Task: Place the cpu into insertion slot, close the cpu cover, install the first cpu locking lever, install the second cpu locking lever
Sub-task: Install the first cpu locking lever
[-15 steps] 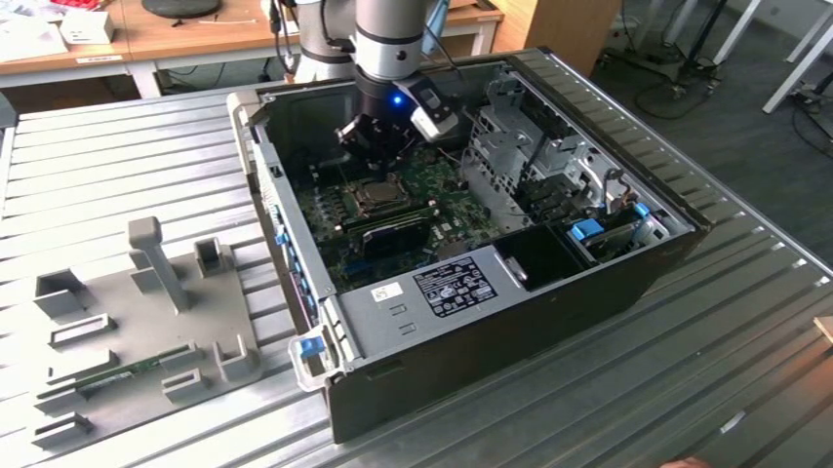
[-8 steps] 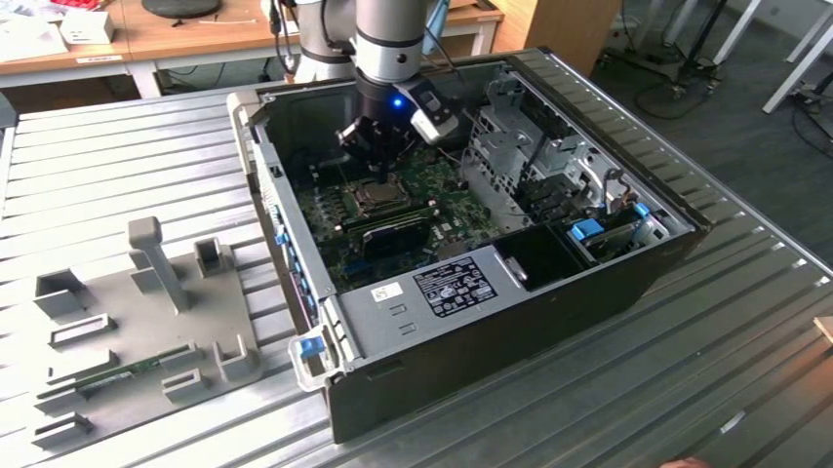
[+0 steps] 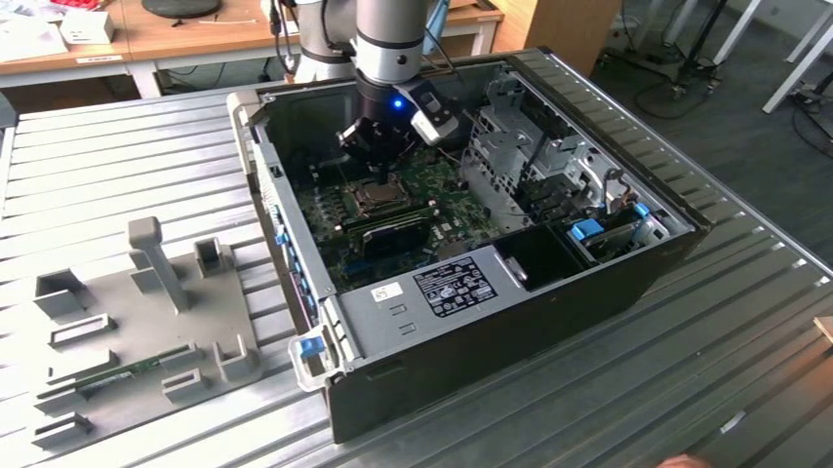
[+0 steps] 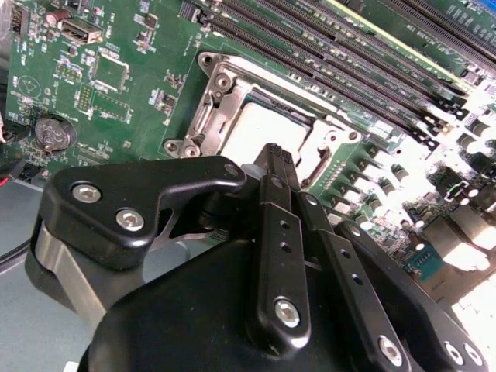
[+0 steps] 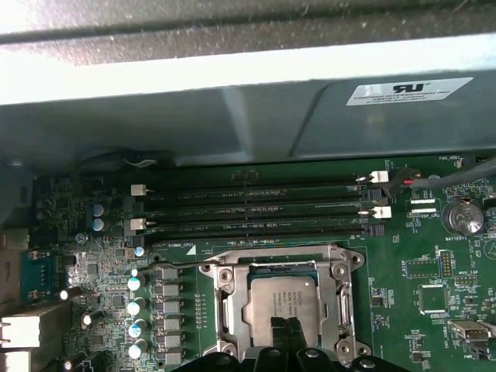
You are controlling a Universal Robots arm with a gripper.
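One cpu (image 5: 291, 301), one cpu cover (image 5: 232, 310).

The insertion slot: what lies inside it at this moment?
The cpu lies inside the insertion slot, grey top showing. The gripper covers one edge of it; nothing beneath the cpu can be seen.

Exterior view high and well back, angled down across the slatted table (image 3: 117, 146) into the open computer case (image 3: 625, 283), both wrist views riding just above the motherboard (image 5: 387, 260), looking past the gripper (image 5: 285, 329) from different sides, sharing the insertion slot (image 5: 221, 306) and memory slots (image 5: 256, 209)
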